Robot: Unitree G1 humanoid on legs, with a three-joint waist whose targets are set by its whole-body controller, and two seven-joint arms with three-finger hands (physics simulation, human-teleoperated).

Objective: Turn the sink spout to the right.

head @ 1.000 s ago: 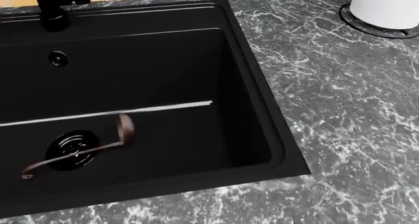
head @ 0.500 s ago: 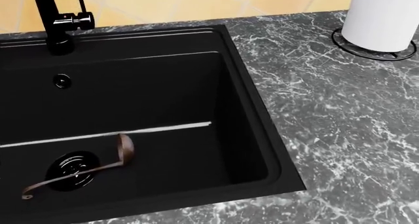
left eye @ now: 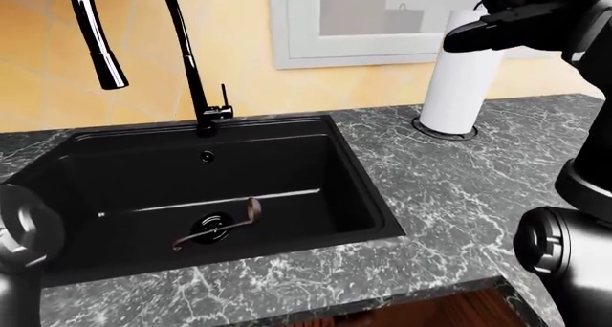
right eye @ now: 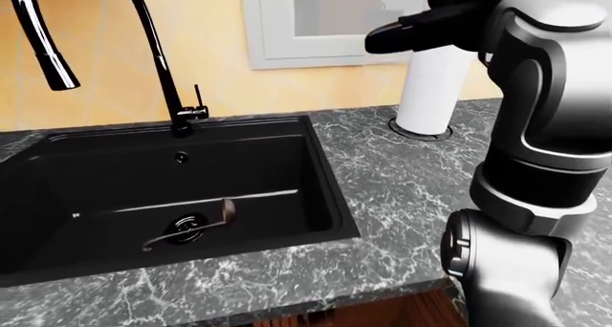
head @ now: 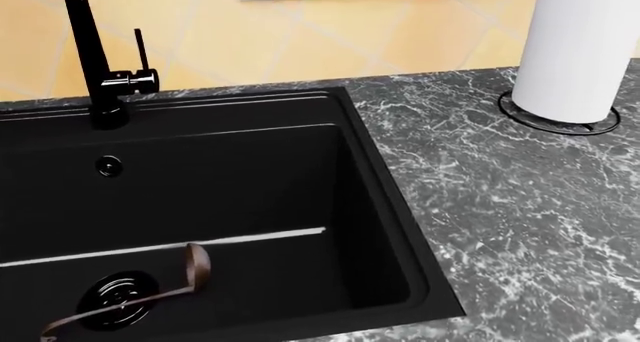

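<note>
The black faucet (left eye: 196, 69) stands at the top edge of the black sink (left eye: 356, 171). Its tall curved spout arches over to the left, and the nozzle (left eye: 108, 74) hangs high over the sink's left part in the left-eye view. A small lever handle (head: 140, 64) sticks up beside the faucet base. My right hand (left eye: 459, 39) is raised at the top right, well to the right of the faucet. Its black fingers are stretched out toward the left with nothing in them. Of my left arm only a grey joint (left eye: 21, 234) shows at the bottom left; its hand is out of the picture.
A brown ladle (left eye: 222, 225) lies in the basin across the drain (head: 117, 298). A white paper towel roll (left eye: 461, 76) stands on the dark marble counter (head: 520, 207) at the right, just below my raised hand. A white-framed window (left eye: 287, 26) is set in the yellow wall.
The head camera has tilted up: sink, ladle and towel roll slide down the picture, and more of the faucet and wall shows. The things themselves have not moved.
</note>
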